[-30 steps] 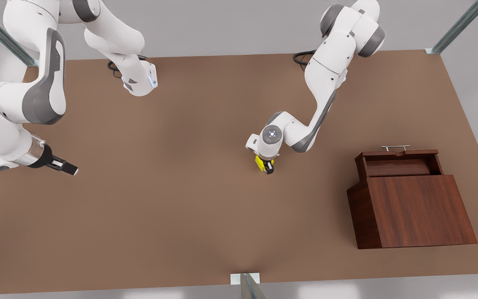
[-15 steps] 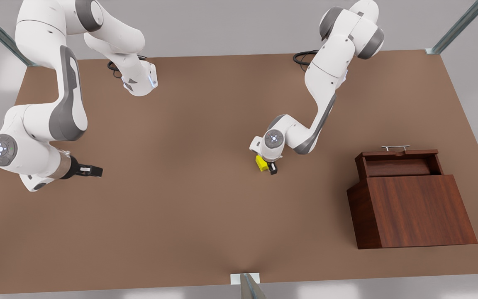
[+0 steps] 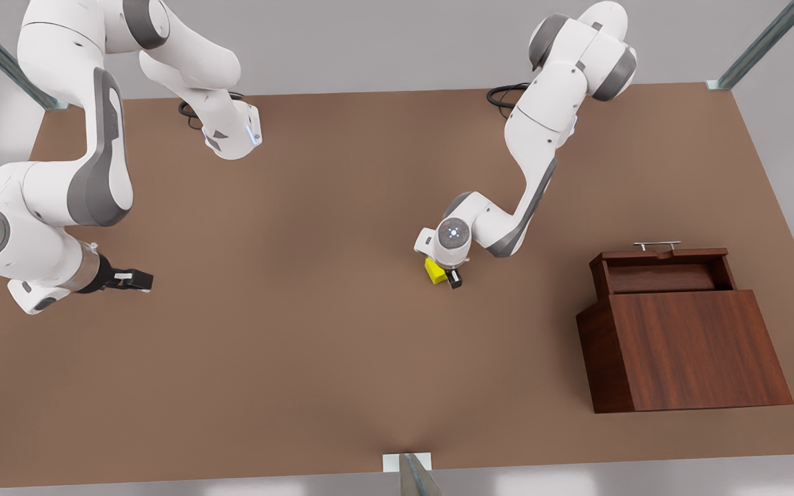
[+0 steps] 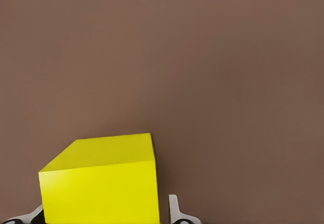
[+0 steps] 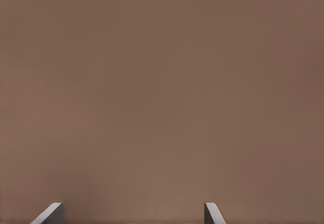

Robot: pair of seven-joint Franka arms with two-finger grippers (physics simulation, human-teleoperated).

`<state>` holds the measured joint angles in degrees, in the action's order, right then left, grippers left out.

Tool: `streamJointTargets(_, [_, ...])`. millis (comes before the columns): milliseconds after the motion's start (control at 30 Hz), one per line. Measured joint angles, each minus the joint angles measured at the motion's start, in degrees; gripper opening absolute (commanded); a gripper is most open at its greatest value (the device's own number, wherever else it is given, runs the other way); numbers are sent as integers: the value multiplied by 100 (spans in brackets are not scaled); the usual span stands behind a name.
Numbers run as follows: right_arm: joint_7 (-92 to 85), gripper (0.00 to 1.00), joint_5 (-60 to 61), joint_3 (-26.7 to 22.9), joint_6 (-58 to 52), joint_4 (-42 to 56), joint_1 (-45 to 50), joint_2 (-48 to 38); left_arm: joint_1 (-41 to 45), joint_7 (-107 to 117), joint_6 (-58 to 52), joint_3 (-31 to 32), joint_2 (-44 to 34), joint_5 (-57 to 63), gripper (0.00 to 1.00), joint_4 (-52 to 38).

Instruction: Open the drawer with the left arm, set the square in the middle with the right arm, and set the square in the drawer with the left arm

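The square is a small yellow cube resting on the brown tabletop near the middle. In the left wrist view the square sits between two fingertips, with a thin gap on one side. My left gripper points down over it, open, one finger on each side. The drawer is pulled out of the top of the wooden cabinet, its silver handle facing the far edge. My right gripper hovers open at the front view's left, over bare table.
The cabinet stands at the front view's right. A small bracket sits at the table's near edge. Both arm bases stand along the far edge, with cables beside them.
The right arm swung, carrying its gripper toward the table's middle and then slightly back. The left gripper sank a little lower around the square, which stayed put.
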<state>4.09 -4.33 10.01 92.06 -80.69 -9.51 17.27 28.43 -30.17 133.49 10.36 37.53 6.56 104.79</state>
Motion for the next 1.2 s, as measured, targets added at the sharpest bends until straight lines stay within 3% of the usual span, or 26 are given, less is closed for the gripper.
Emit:
streamJointTargets(200, [-50,100,23,0,2,7,-25,2,-4,94,-5,0,24,13,96,-9])
streamJointTargets(467, [-103,100,6,-1,3,7,-33,3,-3,189,-9,1,9,38,78,-18])
streamJointTargets(1200, [-192,100,-26,-12,-11,7,-65,11,-5,438,-308,0,-260,62,70,-25])
